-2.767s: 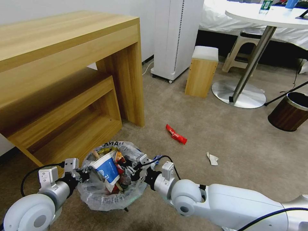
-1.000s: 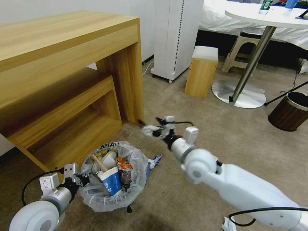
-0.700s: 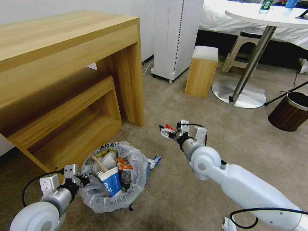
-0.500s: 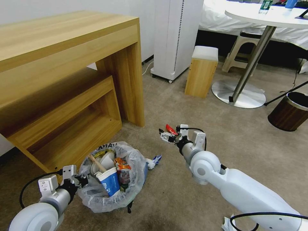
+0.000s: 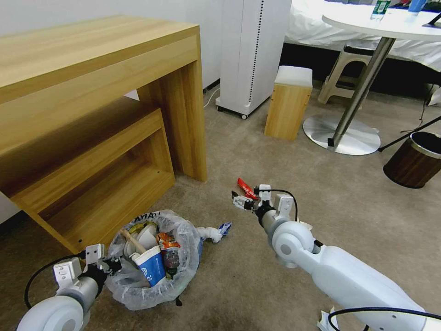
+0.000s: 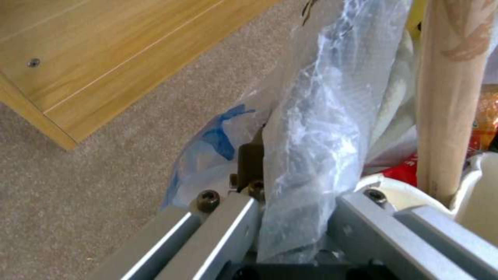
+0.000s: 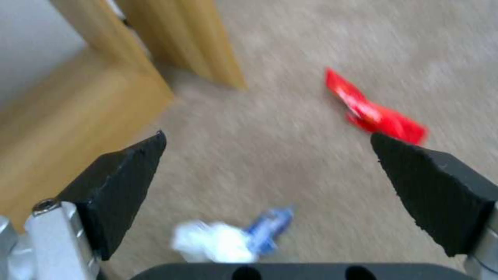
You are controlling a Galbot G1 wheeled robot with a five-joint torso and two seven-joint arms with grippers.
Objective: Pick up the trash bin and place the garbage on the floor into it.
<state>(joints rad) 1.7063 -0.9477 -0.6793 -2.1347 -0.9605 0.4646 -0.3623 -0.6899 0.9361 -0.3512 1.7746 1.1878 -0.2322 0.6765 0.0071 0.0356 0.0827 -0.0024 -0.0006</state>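
The right gripper (image 7: 270, 171) hangs over the beige floor (image 7: 290, 70) with its two black pads (image 7: 124, 175) spread wide apart and nothing between them. A red wrapper (image 7: 371, 112) lies on the floor near the far pad, and a crumpled white and blue scrap (image 7: 233, 237) lies apart from it. Wooden furniture (image 7: 78, 116) stands beyond the other pad.

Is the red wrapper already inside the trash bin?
No, the red wrapper lies on the floor, beyond one of the open pads of the right tool, apart from the trash bin.
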